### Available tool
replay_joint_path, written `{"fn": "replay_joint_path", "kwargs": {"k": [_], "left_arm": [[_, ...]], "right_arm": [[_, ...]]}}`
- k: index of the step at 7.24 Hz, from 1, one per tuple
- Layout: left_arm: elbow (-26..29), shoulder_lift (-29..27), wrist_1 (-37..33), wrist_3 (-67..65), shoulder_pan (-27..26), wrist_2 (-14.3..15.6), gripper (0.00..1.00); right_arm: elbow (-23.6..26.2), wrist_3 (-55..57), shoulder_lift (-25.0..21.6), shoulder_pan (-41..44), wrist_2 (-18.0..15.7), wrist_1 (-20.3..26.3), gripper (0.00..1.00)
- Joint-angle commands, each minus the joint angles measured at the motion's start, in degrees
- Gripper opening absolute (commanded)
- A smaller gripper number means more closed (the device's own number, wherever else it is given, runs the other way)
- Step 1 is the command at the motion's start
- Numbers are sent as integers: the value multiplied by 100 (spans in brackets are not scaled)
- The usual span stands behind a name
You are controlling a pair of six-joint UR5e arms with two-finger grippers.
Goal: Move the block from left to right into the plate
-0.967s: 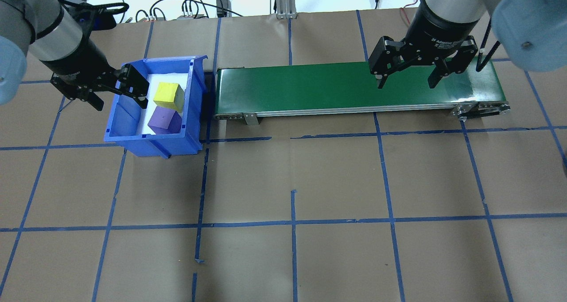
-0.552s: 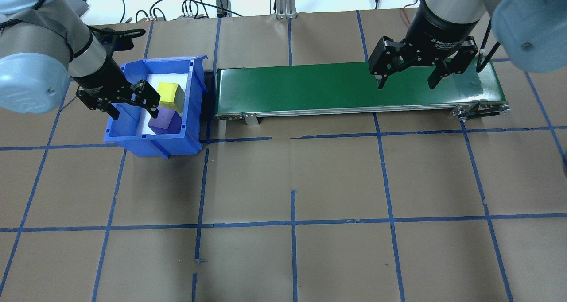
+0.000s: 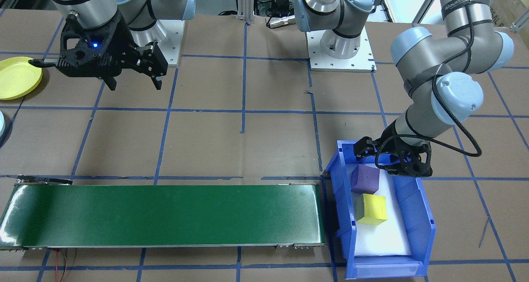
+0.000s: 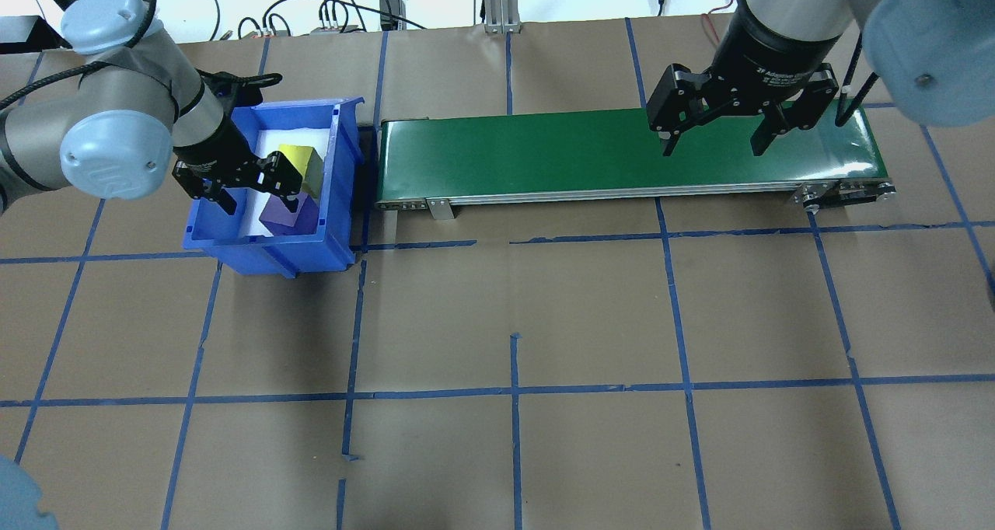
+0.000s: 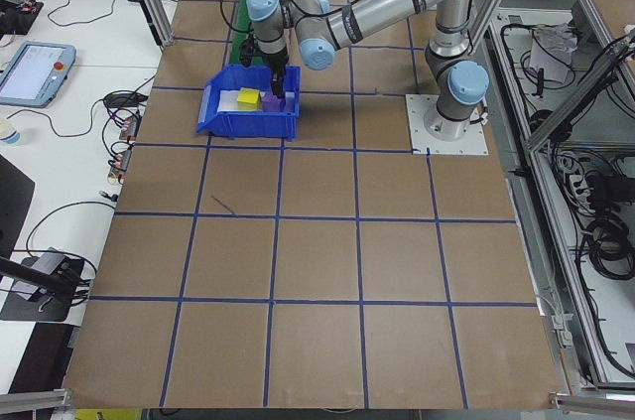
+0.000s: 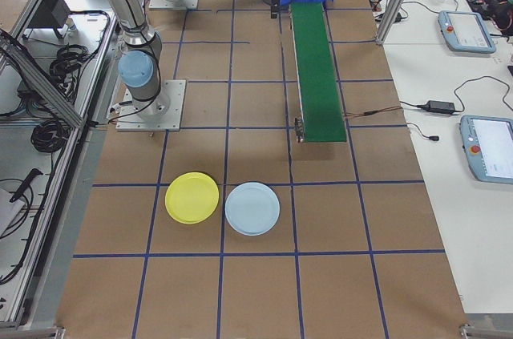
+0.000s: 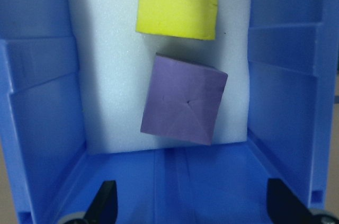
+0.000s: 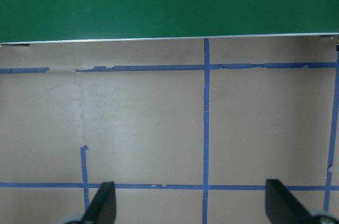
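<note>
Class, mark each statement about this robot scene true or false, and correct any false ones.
1. The purple block and the yellow block both lie in the blue bin. True.
2. The left gripper has its jaws shut on the purple block. False: the jaws are open, with nothing held.
3. The green conveyor belt carries a block. False: its surface is bare.
4. The right gripper is open and holds nothing. True.
5. A yellow plate and a light blue plate lie side by side on the table. True.

Yellow block (image 7: 178, 2) cut off by the wrist view's top edge.
</note>
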Motion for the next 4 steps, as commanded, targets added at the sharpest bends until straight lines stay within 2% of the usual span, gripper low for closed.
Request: {"fn": "replay_joint_path", "kwargs": {"k": [1, 4], "left_arm": [[0, -245, 270, -11, -1, -32, 100], [-44, -518, 526, -20, -10, -145, 100]], "right_arm": [[-3, 0, 1, 0, 4, -1, 100], [6, 0, 1, 0, -5, -1, 100]]}}
